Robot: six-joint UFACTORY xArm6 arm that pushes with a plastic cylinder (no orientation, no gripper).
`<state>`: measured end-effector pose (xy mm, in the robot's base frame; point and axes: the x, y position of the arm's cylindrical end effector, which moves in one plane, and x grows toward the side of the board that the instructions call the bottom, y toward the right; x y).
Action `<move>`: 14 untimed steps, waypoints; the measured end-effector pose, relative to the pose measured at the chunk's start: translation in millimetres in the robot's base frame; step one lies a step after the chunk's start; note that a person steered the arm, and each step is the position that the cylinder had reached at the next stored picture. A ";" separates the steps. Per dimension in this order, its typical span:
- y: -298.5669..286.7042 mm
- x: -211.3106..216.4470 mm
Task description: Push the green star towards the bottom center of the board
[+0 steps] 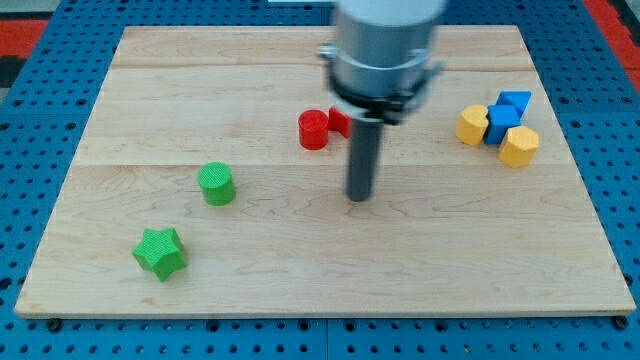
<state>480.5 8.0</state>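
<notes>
No brand, label or writing can be read on any part of the scene.

The arm comes down from the view's top as a grey metal cylinder with a dark collar, a little blurred, and it ends in a straight dark rod. There are no jaws on this arm, so nothing is held. My tip [359,197] stands on the bench near the middle, apart from every block. It is below and slightly to the view's right of the red cylinder block [314,130]. A second red block [339,122] lies just beside that cylinder and is partly hidden behind the rod, so I cannot tell its shape.

The green star block [160,252] lies near the bench's bottom left corner, well apart from my tip. The green cylinder block [216,184] is up and to the right of the star, not touching it.

At the view's right, four blocks stand close together: a yellow block [472,125], a blue cube block [501,123], another blue block [515,101] above it, and a yellow hexagonal block [519,146] below.

The bench [300,270] is a light wooden board made of planks. Around it a blue pegboard surface [40,100] with many small holes shows, with something red at the top corners.
</notes>
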 end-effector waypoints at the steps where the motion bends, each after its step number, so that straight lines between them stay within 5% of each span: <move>1: -54.2 -47.5; 2: -108.1 -82.1; 4: -258.8 -11.7; 5: -214.0 67.0; 6: -145.6 99.3; 14: -35.6 71.5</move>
<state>552.0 -27.6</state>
